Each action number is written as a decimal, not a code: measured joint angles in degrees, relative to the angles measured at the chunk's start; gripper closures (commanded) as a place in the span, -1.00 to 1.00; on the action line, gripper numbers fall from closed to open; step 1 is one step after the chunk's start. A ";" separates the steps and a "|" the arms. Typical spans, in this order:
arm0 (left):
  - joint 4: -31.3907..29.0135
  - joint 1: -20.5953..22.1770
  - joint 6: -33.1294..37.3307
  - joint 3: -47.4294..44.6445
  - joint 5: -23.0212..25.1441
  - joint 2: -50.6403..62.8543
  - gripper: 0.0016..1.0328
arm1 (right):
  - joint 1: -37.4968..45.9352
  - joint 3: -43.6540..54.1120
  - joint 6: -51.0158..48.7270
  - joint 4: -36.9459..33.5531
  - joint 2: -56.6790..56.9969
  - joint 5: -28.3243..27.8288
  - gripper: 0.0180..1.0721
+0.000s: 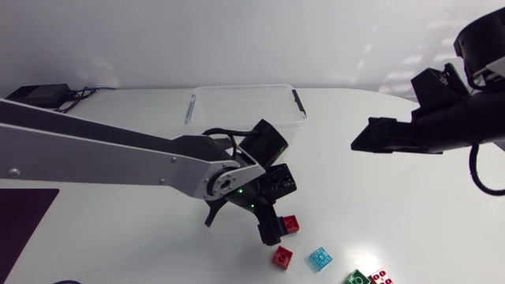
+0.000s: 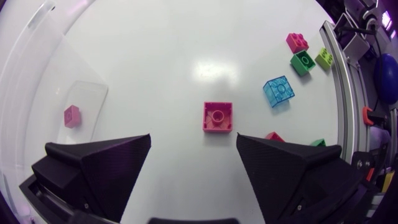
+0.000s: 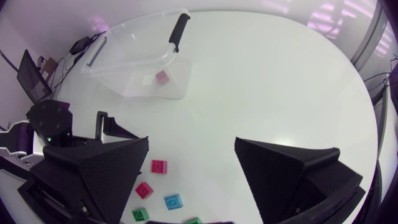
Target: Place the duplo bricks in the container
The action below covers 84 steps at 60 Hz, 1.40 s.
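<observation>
Left gripper [image 2: 193,138] is spread wide with nothing in it. It hangs low over the table, a bit nearer than the middle. A pink-red brick [image 2: 217,117] lies upside down just ahead of the gap between the fingers, and neither finger touches it. A see-through blue brick [image 2: 278,91] sits near it on the right. Further out that way there's a little bunch: a green brick [image 2: 303,62], a lime brick [image 2: 323,58] and a magenta brick [image 2: 296,42]. Another red brick [image 2: 273,135] pokes out right beside one finger. I can't tell if it's touching.

The clear container [image 1: 245,88] stands at the far middle of the table, with one small pink brick [image 3: 161,76] on its floor. Right gripper [image 3: 192,142] is also spread and empty. It's raised over the right side of the table, well apart from the bricks and the container.
</observation>
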<state>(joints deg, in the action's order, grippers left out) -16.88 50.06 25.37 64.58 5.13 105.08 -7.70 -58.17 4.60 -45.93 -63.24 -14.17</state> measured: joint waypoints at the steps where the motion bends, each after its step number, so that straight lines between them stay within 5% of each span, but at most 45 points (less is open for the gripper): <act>1: -0.24 0.13 0.17 0.28 0.04 0.33 -0.83 | 0.00 0.52 0.00 -0.11 0.35 -0.07 -0.90; 38: -10.49 2.95 3.41 11.32 1.05 10.12 -0.65 | 0.00 9.66 -1.46 -2.29 4.20 -0.61 -0.90; 52: -12.63 2.95 3.41 14.14 1.05 12.26 -0.34 | 0.50 9.66 -1.92 -3.67 1.46 -0.46 -0.90; 62: -14.36 2.95 3.43 16.63 2.80 14.05 0.23 | 1.75 9.62 -2.16 -8.28 -3.26 0.48 -0.90; 84: -19.71 2.93 3.45 19.41 4.55 16.44 0.50 | 2.21 9.55 -3.65 -14.32 -13.66 5.75 -0.90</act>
<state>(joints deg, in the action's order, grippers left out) -36.60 52.99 28.82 83.99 9.67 121.51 -5.50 -48.62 0.95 -60.25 -76.90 -8.43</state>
